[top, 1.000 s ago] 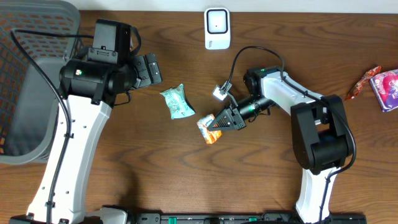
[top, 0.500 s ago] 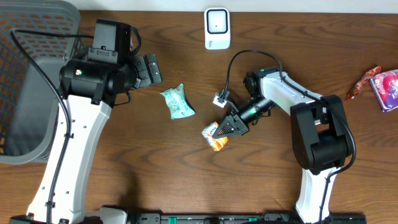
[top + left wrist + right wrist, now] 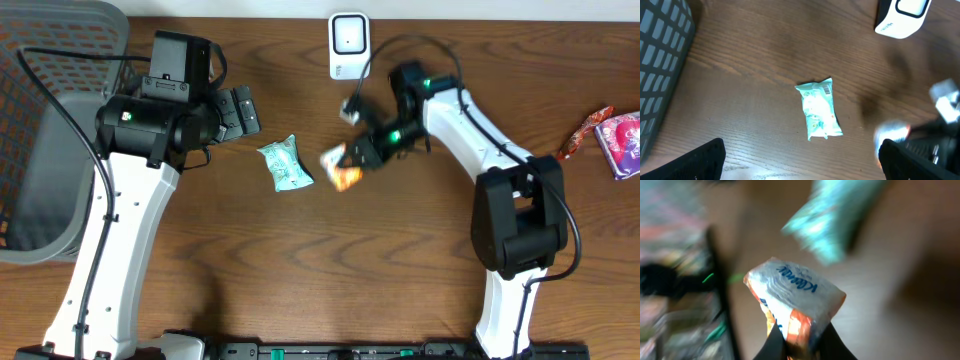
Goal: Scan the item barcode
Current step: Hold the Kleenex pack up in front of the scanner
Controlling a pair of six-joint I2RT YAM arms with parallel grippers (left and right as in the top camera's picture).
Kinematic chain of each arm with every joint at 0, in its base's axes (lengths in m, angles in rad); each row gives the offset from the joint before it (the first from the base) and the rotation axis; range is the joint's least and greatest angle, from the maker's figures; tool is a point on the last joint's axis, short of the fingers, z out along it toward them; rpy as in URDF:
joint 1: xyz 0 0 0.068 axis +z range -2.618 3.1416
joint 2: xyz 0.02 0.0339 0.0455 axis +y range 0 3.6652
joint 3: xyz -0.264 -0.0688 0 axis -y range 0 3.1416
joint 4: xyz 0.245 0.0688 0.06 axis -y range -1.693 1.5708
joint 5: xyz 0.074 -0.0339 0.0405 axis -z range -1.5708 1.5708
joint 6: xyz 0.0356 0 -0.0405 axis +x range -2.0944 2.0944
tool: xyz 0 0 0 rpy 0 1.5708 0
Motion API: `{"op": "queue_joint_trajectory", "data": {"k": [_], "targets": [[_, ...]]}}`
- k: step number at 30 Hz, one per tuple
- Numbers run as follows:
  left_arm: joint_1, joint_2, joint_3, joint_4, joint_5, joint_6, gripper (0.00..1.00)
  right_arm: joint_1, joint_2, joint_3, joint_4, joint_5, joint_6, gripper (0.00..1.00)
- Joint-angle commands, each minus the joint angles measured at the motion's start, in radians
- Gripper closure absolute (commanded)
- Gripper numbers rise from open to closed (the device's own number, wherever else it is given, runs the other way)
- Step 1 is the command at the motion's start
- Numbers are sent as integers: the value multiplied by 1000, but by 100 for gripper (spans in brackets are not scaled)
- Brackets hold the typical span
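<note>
1. Pinching the tissue packet [image 3: 343, 170] by one end, the right pincer [image 3: 360, 157] is pressed together on it. The wrist view shows the white-and-orange pack standing up out of two dark fingertips [image 3: 774, 342], with blue lettering across its face.
2. That packet sits over the middle of the table [image 3: 300, 270], toward the far edge. It is near the scanner [image 3: 348, 45] but clearly short of it and a little to its left. Whether the packet touches the wood, I cannot tell from overhead.
3. The scanner, a small white unit with a dark-framed window, stands at the middle of the far edge, apart from everything else.
4. Just beside the held packet, on its left, a teal packet [image 3: 285, 165] lies flat on the wood. The left wrist view shows a barcode printed near its upper end.
5. The left pincer [image 3: 238, 110] hovers nearer the far left corner, spread wide with nothing between its fingers. Both black fingers frame the bottom corners of its own view, and the teal packet lies between them farther out.
6. A grey mesh basket [image 3: 40, 150] fills the far left corner.
7. Over at the right edge, a red wrapper [image 3: 583, 133] and a pink packet [image 3: 622, 142] lie just beside each other, well apart from the action.
8. The right wrist picture is heavily blurred, so beyond the packet just a teal smear shows at the top and blurred clutter at the left.
</note>
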Motion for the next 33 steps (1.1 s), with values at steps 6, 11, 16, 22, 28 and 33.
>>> {"op": "queue_joint_trajectory", "data": {"k": [6, 11, 16, 22, 28, 33], "targets": [[3, 5, 0, -3, 3, -5, 2, 20, 2, 261, 136, 971, 679, 99], [3, 5, 0, -3, 3, -5, 2, 22, 2, 290, 301, 1054, 681, 99], [3, 5, 0, -3, 2, -5, 2, 32, 9, 290, 486, 970, 721, 99], [3, 5, 0, -3, 2, -5, 2, 42, 17, 294, 639, 930, 762, 99], [3, 5, 0, -3, 3, -5, 2, 48, 47, 296, 679, 929, 769, 99], [3, 5, 0, -3, 2, -5, 2, 71, 97, 295, 723, 950, 684, 99]]}}
